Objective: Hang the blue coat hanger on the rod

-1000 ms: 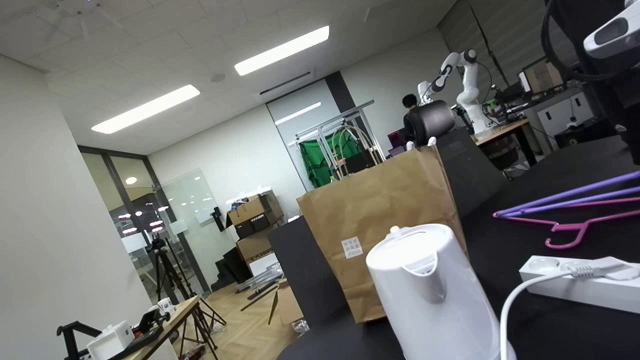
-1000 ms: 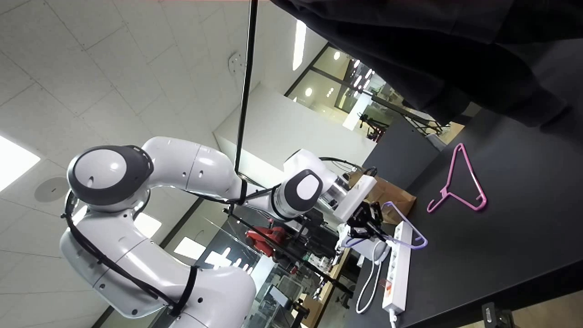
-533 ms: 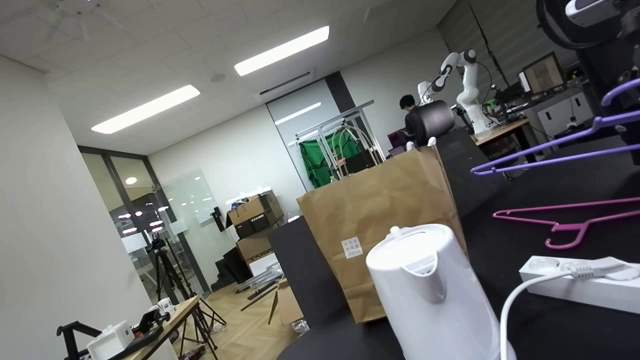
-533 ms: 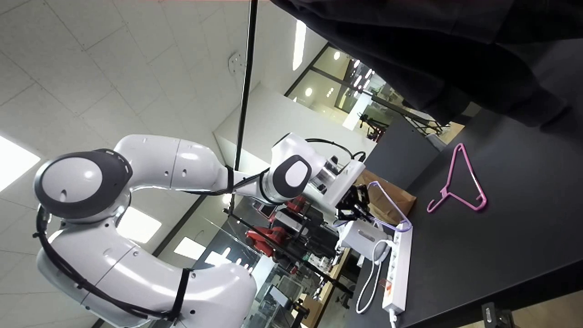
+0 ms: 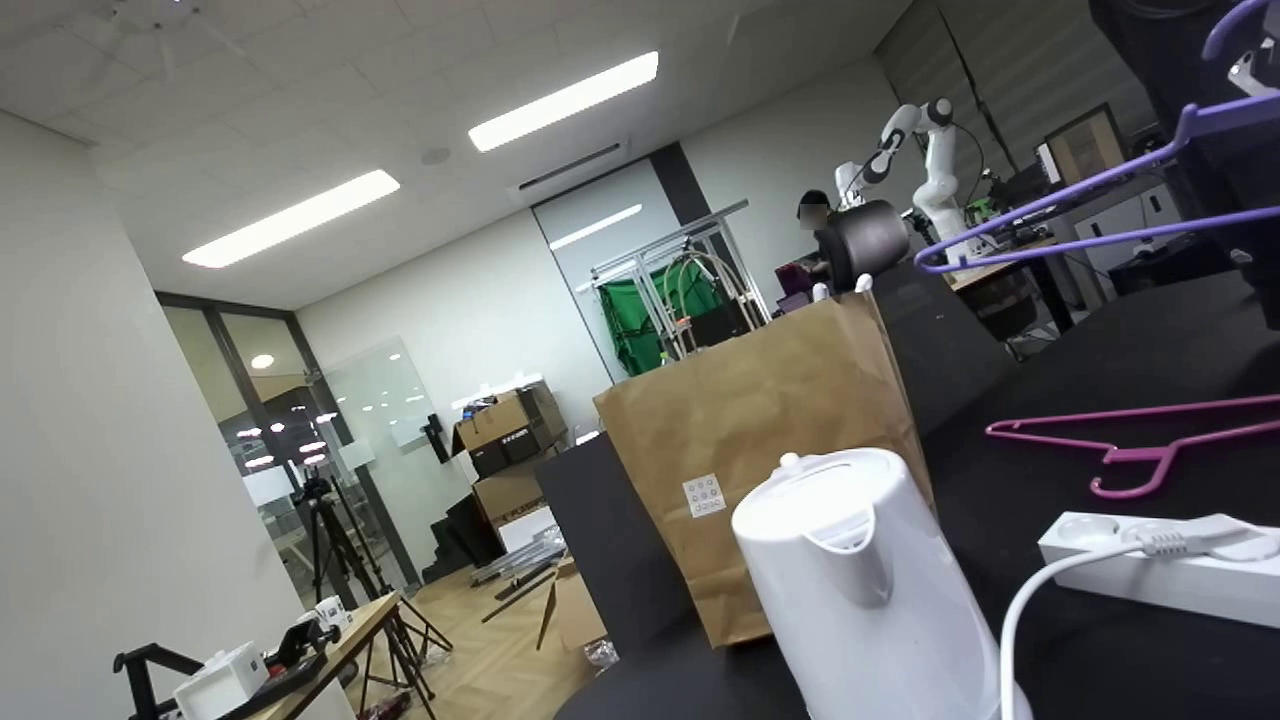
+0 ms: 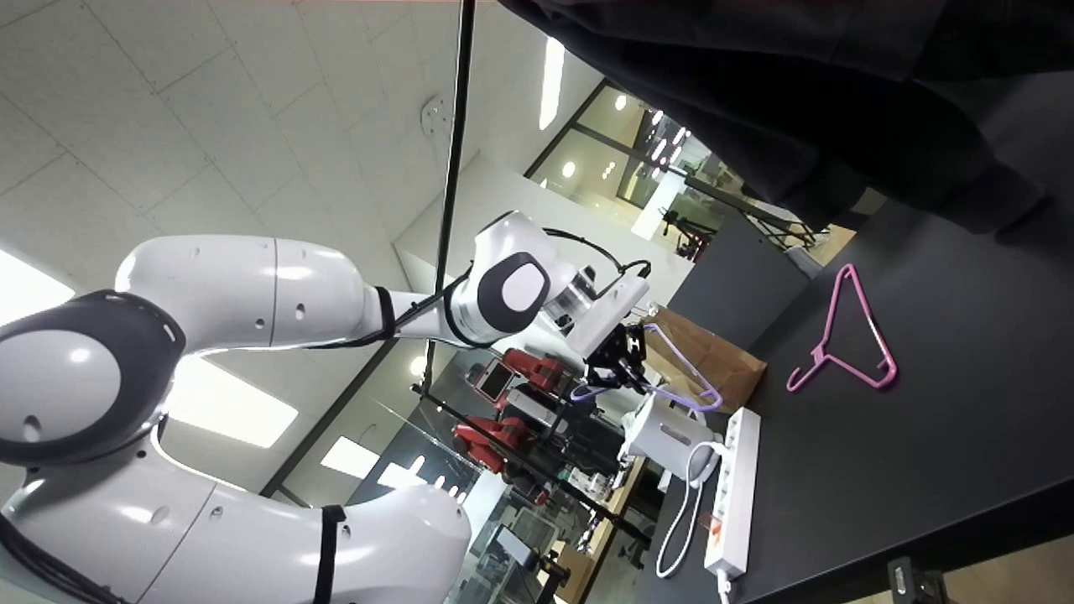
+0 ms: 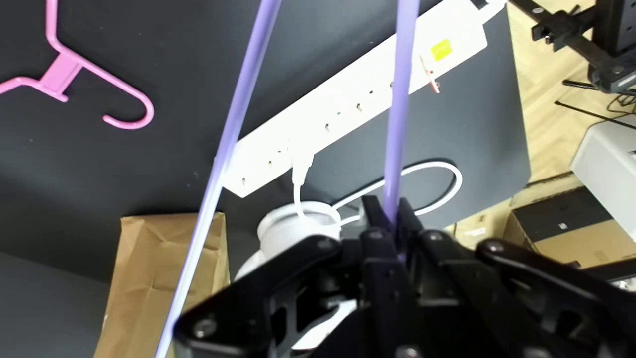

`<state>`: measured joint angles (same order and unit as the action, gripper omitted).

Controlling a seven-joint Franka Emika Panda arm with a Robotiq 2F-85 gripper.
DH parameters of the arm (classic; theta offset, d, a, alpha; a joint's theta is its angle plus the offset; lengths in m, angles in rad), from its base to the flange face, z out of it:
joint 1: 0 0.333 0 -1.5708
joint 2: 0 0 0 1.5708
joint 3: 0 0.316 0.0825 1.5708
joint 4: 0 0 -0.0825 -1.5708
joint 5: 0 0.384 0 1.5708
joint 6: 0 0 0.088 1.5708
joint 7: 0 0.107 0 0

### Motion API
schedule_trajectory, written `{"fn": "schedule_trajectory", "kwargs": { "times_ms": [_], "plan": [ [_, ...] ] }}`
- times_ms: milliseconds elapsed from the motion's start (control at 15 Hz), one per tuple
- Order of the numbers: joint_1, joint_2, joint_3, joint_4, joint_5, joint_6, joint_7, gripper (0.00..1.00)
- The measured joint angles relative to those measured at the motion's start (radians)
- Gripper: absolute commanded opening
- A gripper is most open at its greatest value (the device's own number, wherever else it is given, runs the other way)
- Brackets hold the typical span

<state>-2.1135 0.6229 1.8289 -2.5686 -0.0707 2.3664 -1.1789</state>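
My gripper (image 7: 390, 209) is shut on one bar of the blue coat hanger (image 7: 400, 89), whose second long bar runs to its left in the wrist view. In an exterior view the hanger (image 5: 1100, 241) floats above the table, its hook (image 5: 1222, 25) uppermost at the right edge; the gripper there is mostly cut off. Another exterior view shows the gripper (image 6: 633, 369) with the hanger (image 6: 686, 361) extending beside it, over the kettle and paper bag. A black bar, apparently the rod (image 6: 454, 151), crosses that view behind the arm, apart from the hanger.
A magenta hanger (image 5: 1140, 455) lies on the black table (image 6: 906, 436). Below the held hanger are a white kettle (image 5: 860, 580), a brown paper bag (image 5: 760, 400) and a white power strip (image 6: 734, 495) with its cable. A black post (image 6: 537, 470) meets the bar at one end.
The blue hanger has risen from close above the magenta one to well over the table. The arm has folded back and up, the gripper staying shut on the hanger.
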Motion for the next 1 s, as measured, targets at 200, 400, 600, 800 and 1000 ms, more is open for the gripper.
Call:
{"fn": "schedule_trajectory", "kwargs": {
  "times_ms": [200,400,600,800,1000],
  "plan": [
    [-0.04,0.107,0.029,0.017,-0.018,-0.104,0.001,0.02],
    [-0.066,0.197,0.051,0.032,-0.018,-0.176,0.01,0.02],
    [-0.069,0.264,0.057,0.045,-0.03,-0.22,0.025,0.08],
    [-0.064,0.277,0.042,0.039,-0.046,-0.22,0.025,0.08],
    [-0.061,0.277,0.042,0.039,-0.047,-0.219,0.025,0.08]
  ]
}}
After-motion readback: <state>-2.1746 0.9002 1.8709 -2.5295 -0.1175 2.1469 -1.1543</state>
